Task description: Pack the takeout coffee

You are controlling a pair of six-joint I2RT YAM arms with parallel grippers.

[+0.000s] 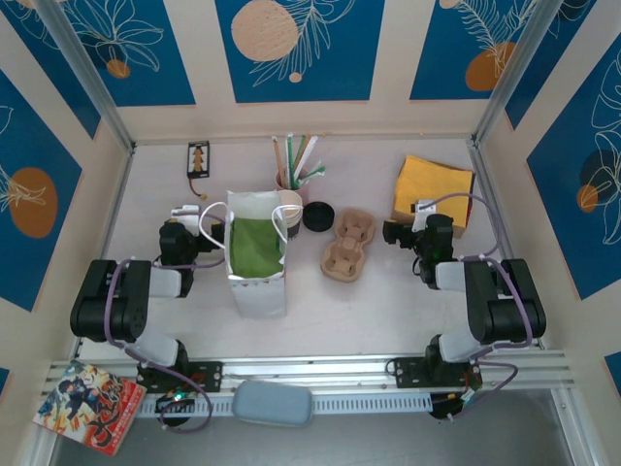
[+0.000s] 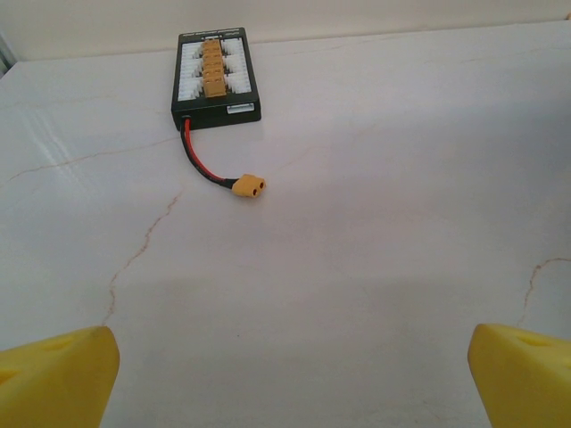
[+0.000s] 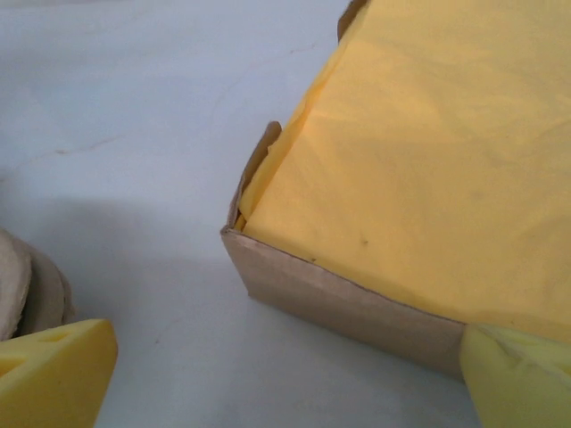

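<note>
Reporting left claw and right claw spread wide, both empty. Coffee, as I read it, stands just right of the bag. Light, crushable paper; I'd grip the wall below the lid.

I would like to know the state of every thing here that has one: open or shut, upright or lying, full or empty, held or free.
left tool, open, holding nothing.
right tool, open, holding nothing.
white paper bag, upright, mouth open, something green inside.
cardboard box, open, filled with yellow napkins.
cup carrier, lying flat, wells empty.
yellow connector, unplugged, lying free.
</note>
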